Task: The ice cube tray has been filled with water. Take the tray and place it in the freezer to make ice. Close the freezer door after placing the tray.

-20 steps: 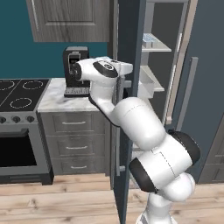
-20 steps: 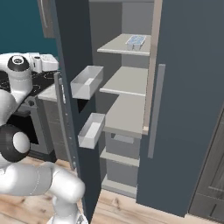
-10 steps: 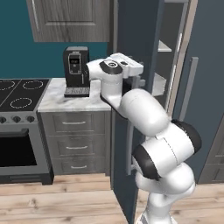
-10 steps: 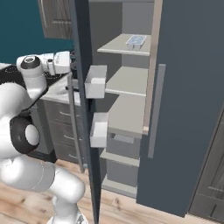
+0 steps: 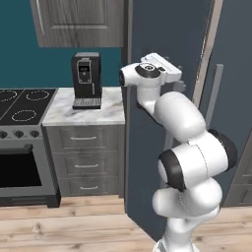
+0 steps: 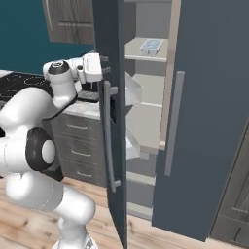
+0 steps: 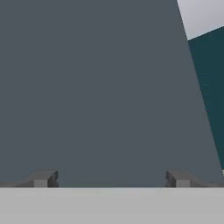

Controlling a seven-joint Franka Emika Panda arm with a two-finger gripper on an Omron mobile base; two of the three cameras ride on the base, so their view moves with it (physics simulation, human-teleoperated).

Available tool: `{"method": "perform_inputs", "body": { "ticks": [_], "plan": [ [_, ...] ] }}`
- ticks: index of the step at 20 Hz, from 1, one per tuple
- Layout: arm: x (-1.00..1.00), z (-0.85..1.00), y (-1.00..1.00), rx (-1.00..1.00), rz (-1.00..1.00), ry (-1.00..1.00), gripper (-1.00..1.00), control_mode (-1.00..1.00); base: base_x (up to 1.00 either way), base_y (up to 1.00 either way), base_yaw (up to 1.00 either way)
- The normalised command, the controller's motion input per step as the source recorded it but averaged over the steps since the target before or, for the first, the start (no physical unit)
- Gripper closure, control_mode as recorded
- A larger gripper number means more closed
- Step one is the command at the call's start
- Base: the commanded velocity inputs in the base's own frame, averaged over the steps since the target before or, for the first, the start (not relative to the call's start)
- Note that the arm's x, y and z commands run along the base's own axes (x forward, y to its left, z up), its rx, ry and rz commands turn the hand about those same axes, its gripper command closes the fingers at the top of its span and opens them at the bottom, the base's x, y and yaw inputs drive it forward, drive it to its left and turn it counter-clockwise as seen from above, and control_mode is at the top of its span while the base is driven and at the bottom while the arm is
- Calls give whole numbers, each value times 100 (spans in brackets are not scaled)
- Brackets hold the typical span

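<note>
No legible text, labels, brands or numbers on anything.

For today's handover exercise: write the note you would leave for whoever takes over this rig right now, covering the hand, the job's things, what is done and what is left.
Hand: open, empty, facing the outer face of the freezer door up close.
Ice cube tray: lying on an upper freezer shelf, its cells showing light blue.
Done: tray placed inside.
Left: the door stands partly open; push it fully shut.
</note>
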Motion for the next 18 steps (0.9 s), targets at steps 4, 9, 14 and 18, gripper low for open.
{"method": "perform_inputs", "body": {
  "ticks": [4, 9, 14, 18],
  "plan": [
    [36, 43, -99, 5, 10, 0, -100, -100, 0, 0, 0],
    [58, 35, -61, 7, 24, 0, -100, -100, 0, 0, 0],
    [67, 13, -38, 5, 35, 1, -100, -100, 0, 0, 0],
    [88, 0, -21, 4, 39, 11, -100, -100, 0, 0, 0]
  ]
}}
